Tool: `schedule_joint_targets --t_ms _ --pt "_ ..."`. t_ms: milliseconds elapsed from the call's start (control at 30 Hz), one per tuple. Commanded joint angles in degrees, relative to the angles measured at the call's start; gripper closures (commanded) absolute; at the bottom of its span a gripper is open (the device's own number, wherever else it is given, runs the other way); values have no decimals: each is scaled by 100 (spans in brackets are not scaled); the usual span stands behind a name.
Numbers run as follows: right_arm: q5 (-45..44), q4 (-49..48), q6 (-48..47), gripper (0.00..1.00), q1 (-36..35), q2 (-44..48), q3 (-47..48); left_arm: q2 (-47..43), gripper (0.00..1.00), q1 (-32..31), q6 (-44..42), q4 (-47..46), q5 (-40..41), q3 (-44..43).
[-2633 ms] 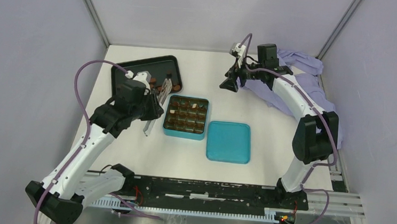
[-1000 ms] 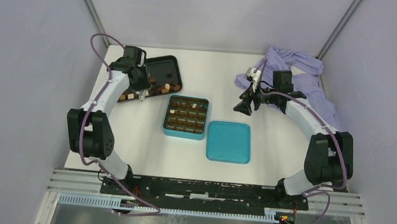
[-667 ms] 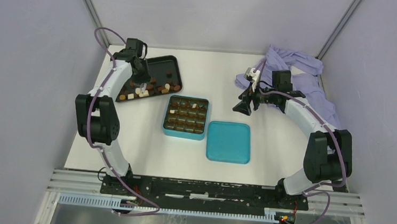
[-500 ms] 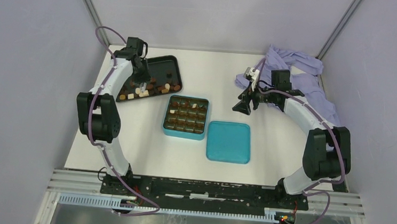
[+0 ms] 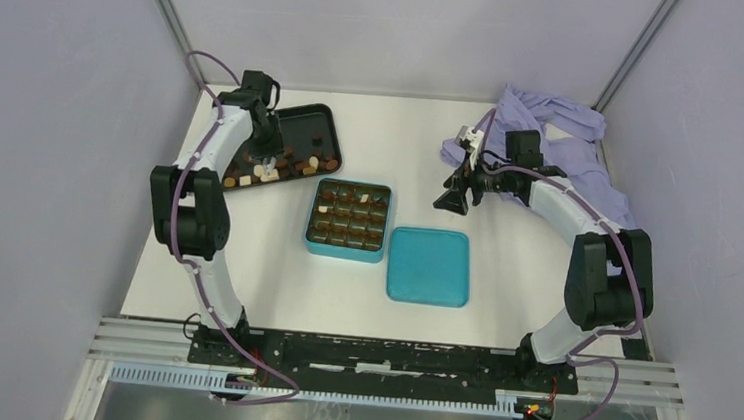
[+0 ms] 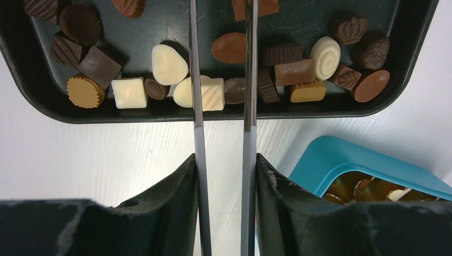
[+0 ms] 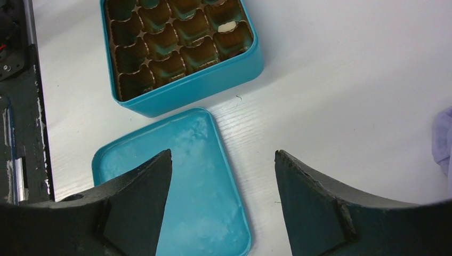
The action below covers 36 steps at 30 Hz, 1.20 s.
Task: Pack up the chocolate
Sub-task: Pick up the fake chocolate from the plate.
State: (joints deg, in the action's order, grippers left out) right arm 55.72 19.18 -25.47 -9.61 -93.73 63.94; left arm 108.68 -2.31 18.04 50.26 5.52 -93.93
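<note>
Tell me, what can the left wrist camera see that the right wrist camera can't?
Only the left wrist view shows the black tray and the loose chocolates in it. Only the right wrist view shows the teal lid, lying flat beside the box. Both views show the teal box and the white table.

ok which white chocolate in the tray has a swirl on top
The round white chocolate beside the crown-shaped dark piece; the other white ones are plain or ribbed.

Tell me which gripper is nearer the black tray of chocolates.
Left. The left gripper hangs over the chocolates in the black tray; the right gripper is across the table, past the teal box, near the purple cloth.
</note>
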Motion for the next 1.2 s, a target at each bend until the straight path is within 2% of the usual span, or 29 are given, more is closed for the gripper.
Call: schedule_joint_targets --t_ms 0,233,333,467,800,1167 --pt "211 -20 25 24 25 -70 265 48 55 39 -35 52 54 -301" --pt "237 41 25 24 23 -155 336 139 55 45 -25 89 34 -342" --pt "237 59 29 24 24 -176 360 163 58 43 -36 115 20 -354" --pt "234 65 25 23 22 -181 368 146 66 42 -37 152 19 -354" --pt "218 79 34 23 23 -180 365 8 98 43 -116 167 78 -433" --pt "202 79 34 24 23 -172 341 -460 98 44 -169 -42 127 -320"
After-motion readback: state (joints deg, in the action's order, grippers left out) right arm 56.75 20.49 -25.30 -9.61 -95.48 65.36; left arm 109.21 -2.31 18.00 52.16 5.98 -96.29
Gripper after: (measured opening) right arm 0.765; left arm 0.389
